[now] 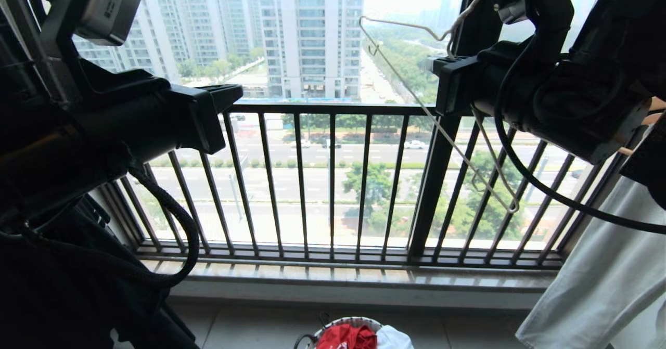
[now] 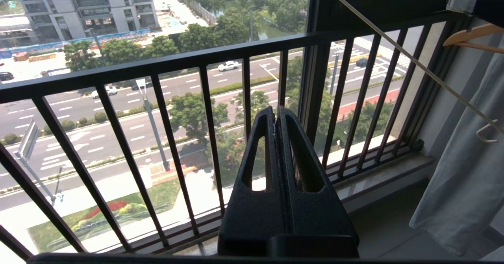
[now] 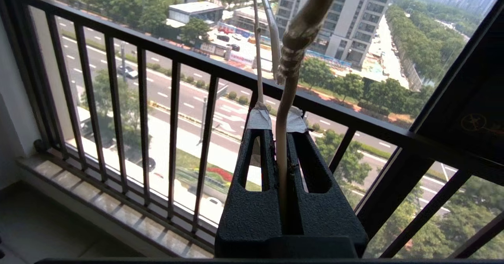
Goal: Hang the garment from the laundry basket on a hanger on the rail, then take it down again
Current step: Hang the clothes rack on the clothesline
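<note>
Nearest the head camera, the left gripper juts in from the left, raised before the black window railing; its wrist view shows its two fingers pressed flat together with nothing between them. Opposite it, the right gripper is clamped on the hanger, whose wire neck runs down between the taped fingers just below the twisted wrap under the hook.

The step in hand looks like bringing the bare hanger to the garment, so the task seems early: nothing hangs on the wire. To do it well, the right arm should keep its grip near the neck, so that both shoulders stay free for the collar, and hold the frame away from the railing bars, where its notched end could snag. The hanger hangs tilted, one arm slanting down past the gripper; levelling it before threading would likely help. The idle left gripper would have to spread its fingers and reach down for the cloth.

The hanger is thin, cream-white wire with a long hook and small notches at its ends. The garment is a crumpled red T-shirt with a trace of white print, lying in the laundry basket on the floor below the sill, beside a white cloth. A pale grey-white garment hangs at the right under a tan wooden hanger
</note>
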Robot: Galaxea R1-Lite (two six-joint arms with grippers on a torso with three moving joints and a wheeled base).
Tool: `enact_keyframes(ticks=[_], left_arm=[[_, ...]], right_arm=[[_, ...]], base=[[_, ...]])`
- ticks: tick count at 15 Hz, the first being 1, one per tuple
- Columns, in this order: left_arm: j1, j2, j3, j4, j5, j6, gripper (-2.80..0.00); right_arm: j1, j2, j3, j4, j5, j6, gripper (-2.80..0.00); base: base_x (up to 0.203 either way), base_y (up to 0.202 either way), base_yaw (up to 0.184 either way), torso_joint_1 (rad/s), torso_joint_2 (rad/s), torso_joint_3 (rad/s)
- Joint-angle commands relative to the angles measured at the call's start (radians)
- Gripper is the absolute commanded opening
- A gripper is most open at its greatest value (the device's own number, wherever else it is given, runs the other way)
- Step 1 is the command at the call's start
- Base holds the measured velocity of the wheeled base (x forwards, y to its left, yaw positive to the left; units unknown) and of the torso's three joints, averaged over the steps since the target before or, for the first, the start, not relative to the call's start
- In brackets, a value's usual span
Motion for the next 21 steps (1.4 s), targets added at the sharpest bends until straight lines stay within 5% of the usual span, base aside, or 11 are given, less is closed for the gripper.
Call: enact_keyframes(ticks=[1,17,18,19,21], left_arm=[[0.000,-0.009,0.000,-0.003,0.001,0.000,-2.80],[0.021,-0.027,-0.001,-0.003,0.000,0.000,-2.80],[0.021,-0.029,-0.001,-0.003,-0.001,0.000,-2.80],[0.021,-0.029,-0.001,-0.003,-0.001,0.000,-2.80],[0.021,-0.025,-0.001,-0.003,-0.002,0.000,-2.80]], right_arm=[[-0.006,0.018,-0.014,0.003,-0.003,-0.002,-2.80],[-0.016,0.055,-0.186,0.280,-0.003,-0.054,-2.80],[-0.015,0.050,-0.186,0.281,-0.003,-0.056,-1.72],[-0.010,0.037,-0.185,0.283,-0.004,-0.055,0.00],[0.000,0.014,-0.169,0.293,-0.017,-0.054,0.00]], base=[[0.000,0.000,0.000,0.000,0.00,0.000],[0.000,0.000,0.000,0.000,0.00,0.000],[0.000,0.000,0.000,0.000,0.00,0.000],[0.000,0.000,0.000,0.000,0.00,0.000],[0.000,0.000,0.000,0.000,0.00,0.000]])
